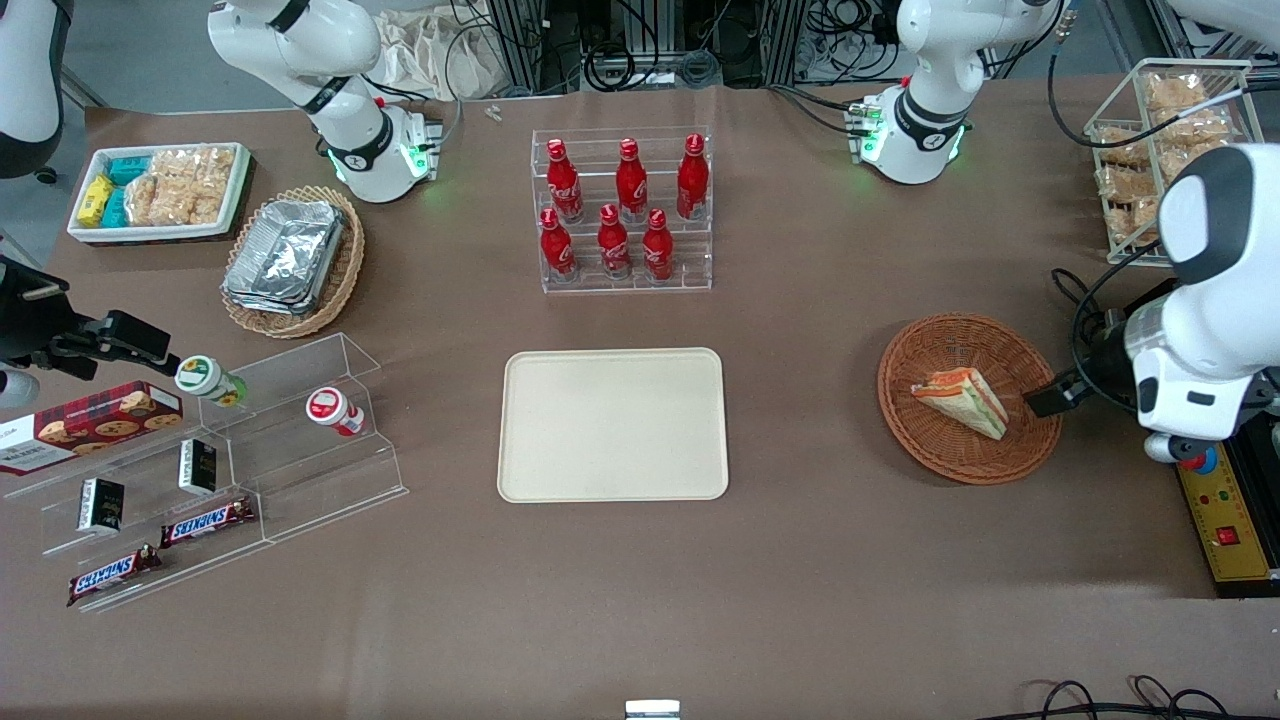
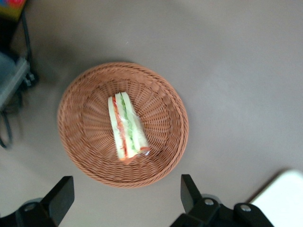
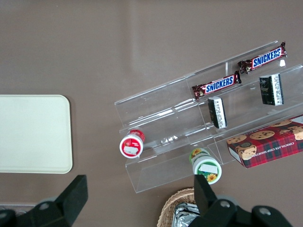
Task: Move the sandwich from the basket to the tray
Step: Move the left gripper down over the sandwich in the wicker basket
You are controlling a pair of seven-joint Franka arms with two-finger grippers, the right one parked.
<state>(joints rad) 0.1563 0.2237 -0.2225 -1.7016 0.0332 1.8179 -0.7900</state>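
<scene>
The sandwich [image 1: 962,398], a wrapped white-bread wedge with orange and green layers, lies in the round reddish-brown wicker basket [image 1: 905,420]. The cream-beige tray [image 1: 612,425] lies flat at the table's middle, toward the parked arm's end from the basket. My left gripper [image 1: 1058,396] hangs above the basket's rim on the working arm's side. In the left wrist view the gripper [image 2: 124,196] is open and empty, high above the table just outside the basket [image 2: 85,142]. The sandwich [image 2: 127,126] lies apart from the fingers. A tray corner [image 2: 284,198] shows too.
A clear rack of red bottles [image 1: 625,210] stands farther from the camera than the tray. A wire rack of snack bags [image 1: 1160,140] and a yellow control box [image 1: 1225,530] flank the working arm. A tan basket with foil containers [image 1: 295,260], a white bin [image 1: 160,190] and acrylic snack shelves [image 1: 220,470] lie toward the parked arm's end.
</scene>
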